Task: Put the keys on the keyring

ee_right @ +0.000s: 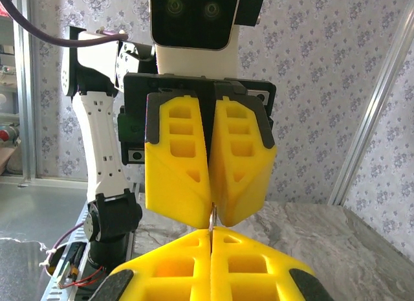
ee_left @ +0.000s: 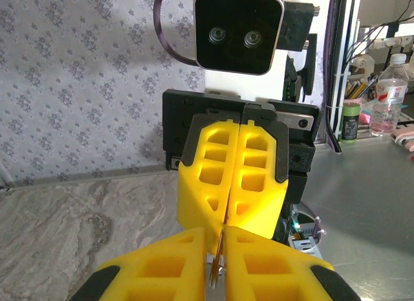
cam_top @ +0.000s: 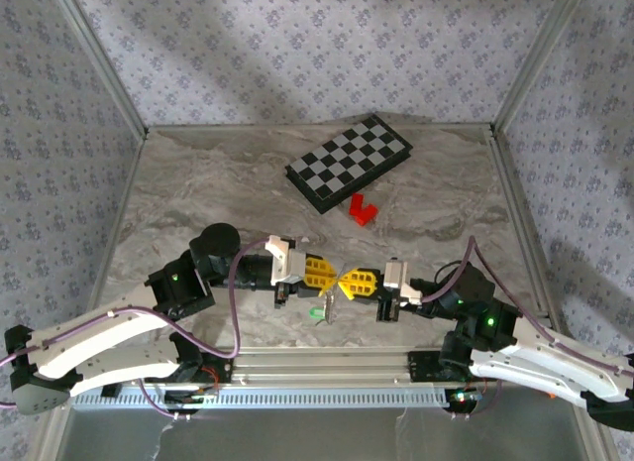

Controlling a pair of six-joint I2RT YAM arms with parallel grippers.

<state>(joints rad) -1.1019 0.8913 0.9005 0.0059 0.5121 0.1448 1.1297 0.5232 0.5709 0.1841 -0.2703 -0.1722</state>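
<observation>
My left tool (cam_top: pixel 331 277) and right tool (cam_top: pixel 347 281) meet tip to tip above the counter's (cam_top: pixel 198 183) near edge. Only the right one is pinched tight on the thin keyring (ee_left: pixel 218 259). The keys (cam_top: pixel 319 310) hang just below them, green head showing.

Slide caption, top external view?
Yellow-fingered left hand and right hand meet tip to tip over marbled table, small green-headed key beside them.

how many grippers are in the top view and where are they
2. The left gripper and the right gripper meet tip to tip over the near part of the table, between the two arms, only the right one shut.
</observation>
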